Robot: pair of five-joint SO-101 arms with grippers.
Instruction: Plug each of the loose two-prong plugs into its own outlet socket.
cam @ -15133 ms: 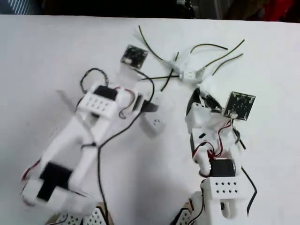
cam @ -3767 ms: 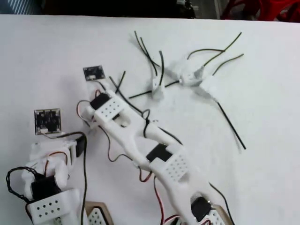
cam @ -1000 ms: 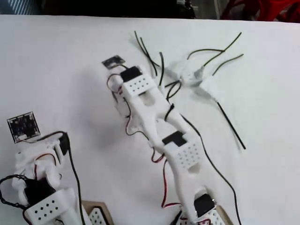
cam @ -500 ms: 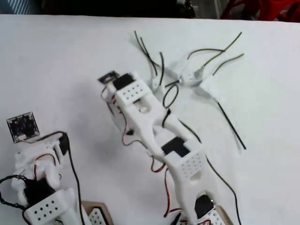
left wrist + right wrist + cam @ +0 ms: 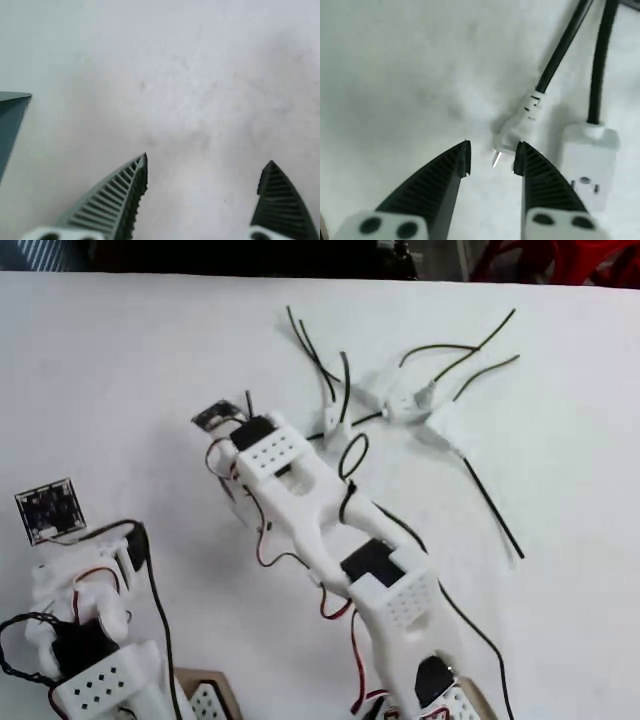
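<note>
**A:** Which step is in hand?

**B:** I judge it to be the pick-up of a plug. Over the white table [image 5: 120,350] the right arm [image 5: 320,510] lies stretched toward the middle. The left arm [image 5: 90,640] sits folded back near its base.

**A:** And the grippers?

**B:** The left gripper [image 5: 207,161] hangs over bare tabletop with its jaws wide apart, holding nothing. The right gripper [image 5: 492,150] has its jaws parted by a narrow gap, and it is empty too.

**A:** Where are the task's things?

**B:** An outlet socket [image 5: 587,155], a white block, lies just beside one right fingertip, on its outer side. The two-prong plug [image 5: 515,130] lies just ahead of the tips. Its prongs [image 5: 496,159] point back into the gap, and its cord [image 5: 565,45] runs away from the gripper.

**A:** Is anything holding something?

**B:** There is no true container. The socket's slots come closest, and they look empty.

**A:** What does the next move call for?

**B:** Probably a small advance, then closing on the plug's body rather than its prongs. After that the plug has to be turned toward those slots.
</note>
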